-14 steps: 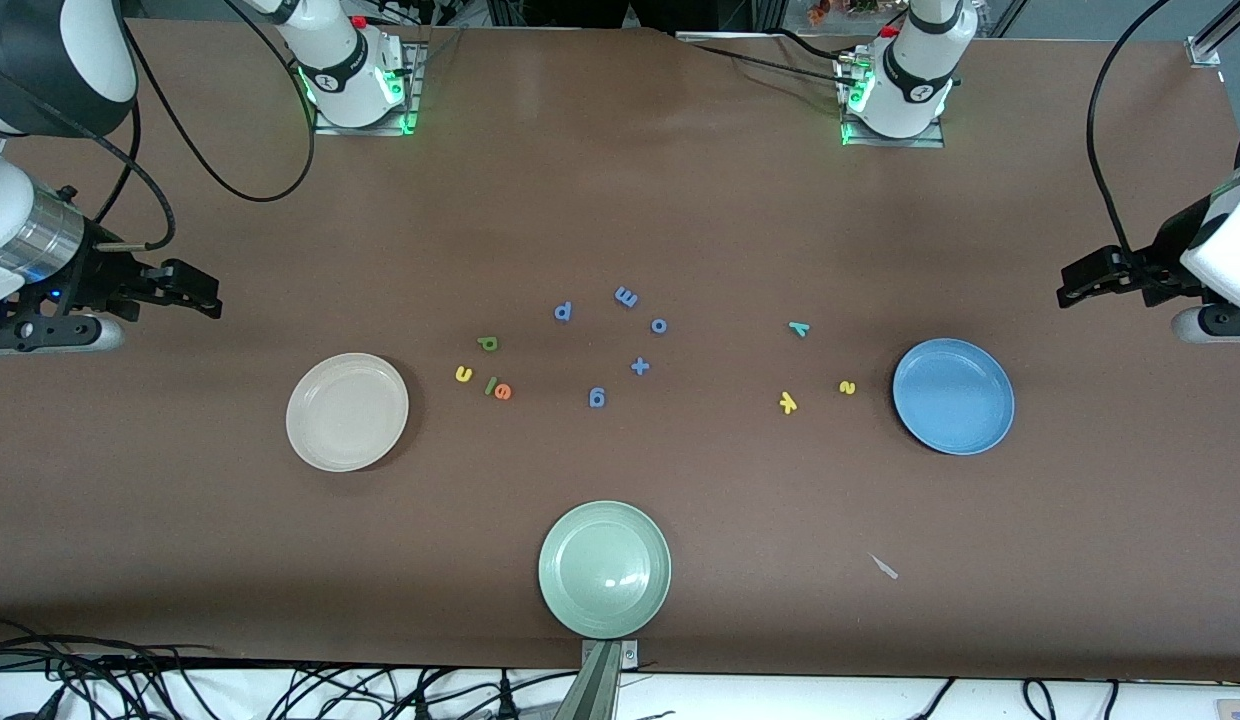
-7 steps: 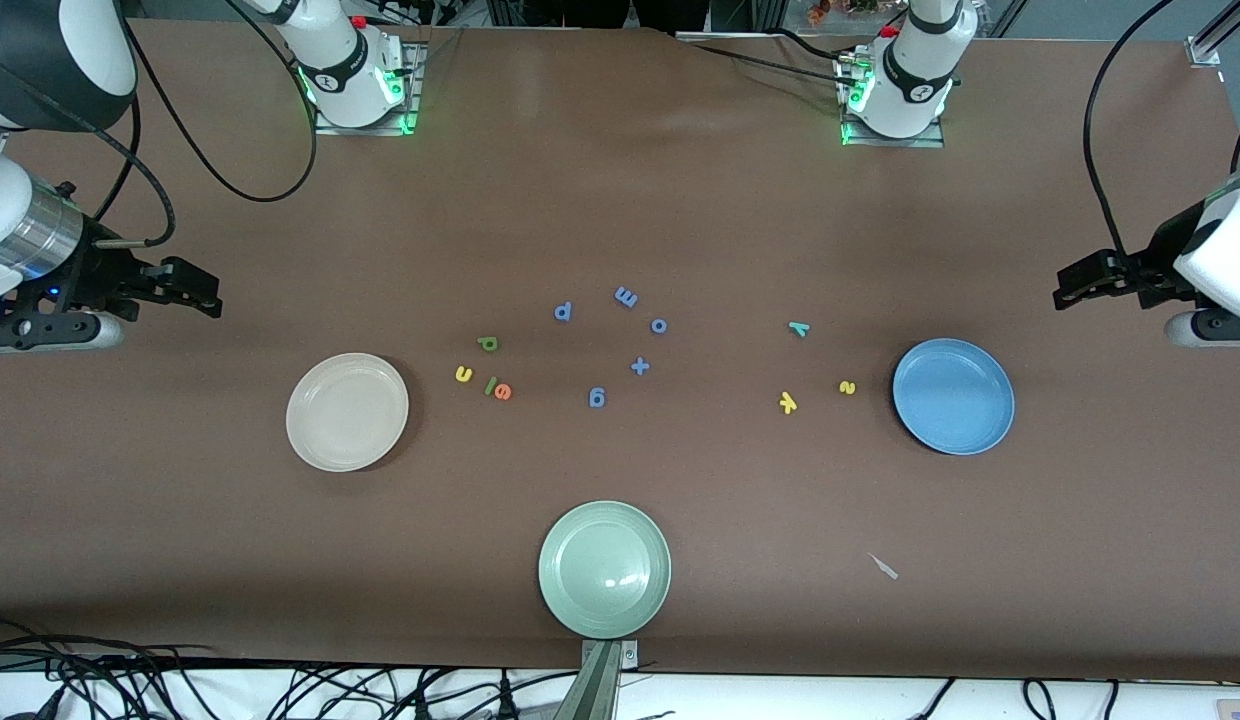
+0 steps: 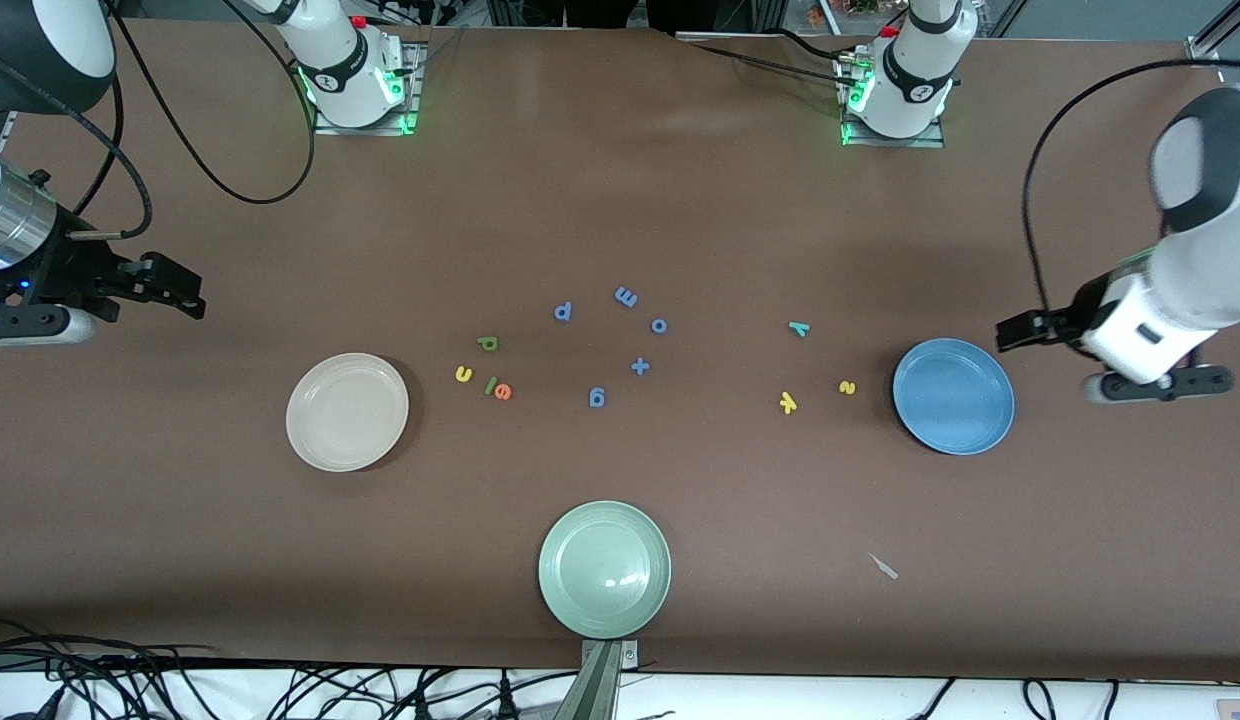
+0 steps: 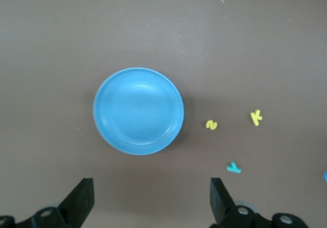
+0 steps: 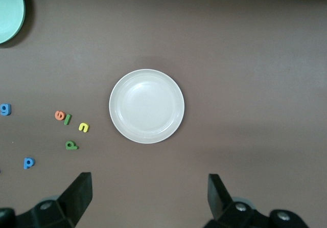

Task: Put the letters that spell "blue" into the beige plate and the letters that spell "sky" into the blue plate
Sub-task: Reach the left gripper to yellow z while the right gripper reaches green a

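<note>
Letters spelling "blue" are lying loose on the tabletop just beside the beige plate point(image 3: 347, 411): green b point(image 3: 488, 343), yellow u point(image 3: 464, 374), green l point(image 3: 491, 385) and orange e point(image 3: 503, 392), the last two touching. Toward the left arm's end, teal y point(image 3: 799, 328), yellow k point(image 3: 788, 403) and yellow s point(image 3: 847, 387) are sitting near the blue plate point(image 3: 953, 396), the s closest to its rim. Both plates are lying bare, well in from the tabletop's edges, with open brown surface all around. Blue letters are clustering between the two groups. The left claw point(image 4: 151, 200) is hanging over bare tabletop beside the blue plate, jaws spread wide, gripping nothing. The right claw point(image 5: 149, 197) is hovering near its end's edge, jaws likewise apart.
</note>
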`<action>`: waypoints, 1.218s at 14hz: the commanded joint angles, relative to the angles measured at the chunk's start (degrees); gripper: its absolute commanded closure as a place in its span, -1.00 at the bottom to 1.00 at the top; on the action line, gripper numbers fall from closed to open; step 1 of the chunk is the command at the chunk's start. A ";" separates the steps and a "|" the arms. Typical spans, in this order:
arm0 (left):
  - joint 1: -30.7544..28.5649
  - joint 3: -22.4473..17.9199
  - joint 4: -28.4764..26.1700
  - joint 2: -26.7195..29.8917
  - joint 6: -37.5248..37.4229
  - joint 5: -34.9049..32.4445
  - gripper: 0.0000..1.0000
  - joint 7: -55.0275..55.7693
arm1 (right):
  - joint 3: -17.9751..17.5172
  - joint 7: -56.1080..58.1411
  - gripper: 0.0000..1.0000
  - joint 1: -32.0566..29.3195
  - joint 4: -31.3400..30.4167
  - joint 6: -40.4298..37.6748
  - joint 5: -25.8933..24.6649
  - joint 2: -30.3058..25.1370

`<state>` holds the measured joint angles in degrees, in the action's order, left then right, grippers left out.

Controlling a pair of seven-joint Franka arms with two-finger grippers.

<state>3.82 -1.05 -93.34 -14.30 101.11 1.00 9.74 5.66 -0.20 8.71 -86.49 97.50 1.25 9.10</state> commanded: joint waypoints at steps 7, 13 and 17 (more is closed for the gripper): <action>4.97 1.22 -5.36 -6.61 11.29 -3.38 -1.00 20.30 | -0.30 0.64 -1.00 0.17 0.71 -3.28 -0.02 -0.04; 6.11 1.58 -19.86 -7.40 34.32 1.63 -1.00 29.53 | -0.48 0.29 -1.00 0.87 0.27 -4.16 0.95 1.97; 7.07 1.76 -21.09 -8.72 35.73 1.72 -1.00 38.65 | -0.48 -5.82 -1.00 5.78 -3.67 3.20 2.35 5.58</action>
<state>9.75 0.87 -113.44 -23.28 135.51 1.45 43.37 5.16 -1.82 12.24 -87.65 96.60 2.43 13.24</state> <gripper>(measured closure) 0.000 0.000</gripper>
